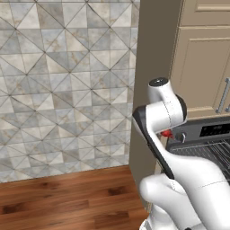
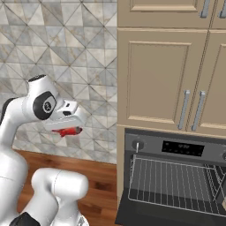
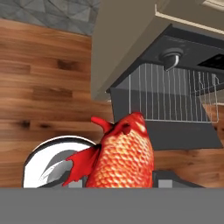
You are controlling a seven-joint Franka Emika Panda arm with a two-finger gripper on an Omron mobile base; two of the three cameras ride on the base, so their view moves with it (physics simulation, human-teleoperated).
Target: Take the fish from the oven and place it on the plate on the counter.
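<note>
Oven [image 2: 174, 176] open, wire rack [image 2: 172, 181] bare, right side cut off. Plank floor [image 1: 67, 197] left of it gives free room. Gripper [image 2: 70, 131], fingertips mostly hidden, partly open, clamps fish [image 3: 122, 155] mid-air, left of oven.

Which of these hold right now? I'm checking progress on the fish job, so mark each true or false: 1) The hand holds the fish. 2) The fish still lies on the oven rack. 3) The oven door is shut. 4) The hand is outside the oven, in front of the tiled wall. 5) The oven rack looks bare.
1) True: the hand is closed on the red-orange fish.
2) False: the fish is clear of the wire rack, carried in the air to the left of the oven.
3) False: the oven is open, its rack exposed.
4) True: in the right base view it hangs before the tiled wall.
5) True: nothing shows on the visible part of it.
</note>
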